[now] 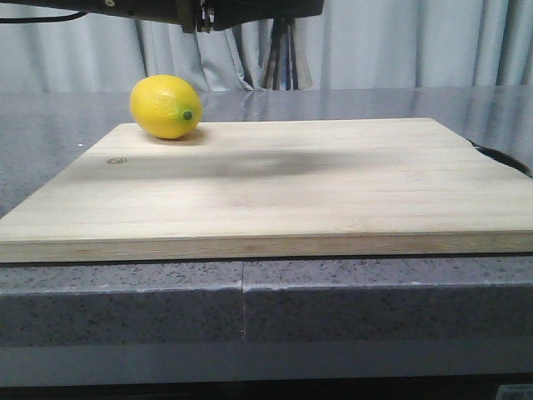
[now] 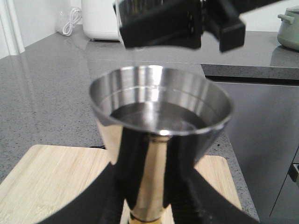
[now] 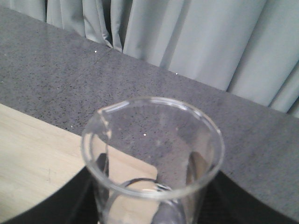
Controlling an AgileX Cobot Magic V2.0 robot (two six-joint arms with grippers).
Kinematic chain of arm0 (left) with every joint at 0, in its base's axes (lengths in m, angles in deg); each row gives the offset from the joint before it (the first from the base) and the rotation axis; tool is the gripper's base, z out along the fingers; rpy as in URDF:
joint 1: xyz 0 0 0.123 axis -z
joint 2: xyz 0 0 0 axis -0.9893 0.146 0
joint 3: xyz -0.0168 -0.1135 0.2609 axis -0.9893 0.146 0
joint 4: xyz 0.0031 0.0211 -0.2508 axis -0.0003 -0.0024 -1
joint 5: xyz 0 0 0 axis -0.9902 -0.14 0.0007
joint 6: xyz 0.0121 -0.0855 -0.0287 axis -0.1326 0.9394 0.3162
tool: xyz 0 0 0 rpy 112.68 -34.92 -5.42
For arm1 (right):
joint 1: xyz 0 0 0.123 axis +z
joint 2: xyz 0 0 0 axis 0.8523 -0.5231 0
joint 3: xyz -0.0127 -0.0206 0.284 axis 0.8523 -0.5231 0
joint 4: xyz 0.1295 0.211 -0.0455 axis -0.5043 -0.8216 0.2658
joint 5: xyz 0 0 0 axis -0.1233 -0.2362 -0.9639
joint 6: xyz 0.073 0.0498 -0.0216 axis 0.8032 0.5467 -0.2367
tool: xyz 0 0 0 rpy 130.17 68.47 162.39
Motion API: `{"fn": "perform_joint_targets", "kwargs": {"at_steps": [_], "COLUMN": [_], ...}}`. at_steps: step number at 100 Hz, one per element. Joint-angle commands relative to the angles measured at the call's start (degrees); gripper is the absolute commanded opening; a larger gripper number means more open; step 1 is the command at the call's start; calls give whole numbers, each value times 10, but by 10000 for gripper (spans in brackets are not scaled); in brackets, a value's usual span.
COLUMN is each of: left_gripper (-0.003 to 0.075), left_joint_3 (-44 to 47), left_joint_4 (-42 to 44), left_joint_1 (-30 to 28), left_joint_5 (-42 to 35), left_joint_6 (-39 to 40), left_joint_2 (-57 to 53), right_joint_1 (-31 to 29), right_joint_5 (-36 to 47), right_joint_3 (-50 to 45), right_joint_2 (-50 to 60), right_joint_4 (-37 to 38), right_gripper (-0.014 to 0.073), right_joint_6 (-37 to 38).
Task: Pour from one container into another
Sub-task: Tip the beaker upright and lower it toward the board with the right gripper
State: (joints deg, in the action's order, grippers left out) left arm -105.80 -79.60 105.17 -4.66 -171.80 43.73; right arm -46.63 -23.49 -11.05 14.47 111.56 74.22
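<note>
The left gripper (image 2: 147, 205) is clamping a steel jigger (image 2: 159, 135) holding clear liquid above the wooden cutting board (image 1: 275, 187). The right gripper (image 3: 149, 205) is gripping a seemingly empty glass beaker (image 3: 152, 154) above the board.

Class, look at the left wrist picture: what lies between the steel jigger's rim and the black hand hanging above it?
Nothing solid: in the left wrist view only open air separates the jigger from the right hand above; grey countertop shows behind.
</note>
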Motion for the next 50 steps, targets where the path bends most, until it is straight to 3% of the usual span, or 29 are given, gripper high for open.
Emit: {"fn": "perform_joint_targets", "kwargs": {"at_steps": [1, 23, 50], "left_gripper": [187, 187, 187], "left_joint_3": [-14, -14, -14], "left_joint_4": [-46, -46, -46], "left_joint_1": [4, 4, 4], "left_joint_5": [60, 60, 60], "left_joint_6": [3, 3, 3], "left_joint_2": [-26, -26, -26], "right_joint_1": [-12, -13, -13], "right_joint_5": [117, 324, 424], "right_joint_3": [-25, -132, -142], "right_joint_2": [11, -21, -117], "right_joint_4": [-38, -73, -73], "right_gripper": [273, 273, 273], "right_joint_6": [5, 5, 5]}}
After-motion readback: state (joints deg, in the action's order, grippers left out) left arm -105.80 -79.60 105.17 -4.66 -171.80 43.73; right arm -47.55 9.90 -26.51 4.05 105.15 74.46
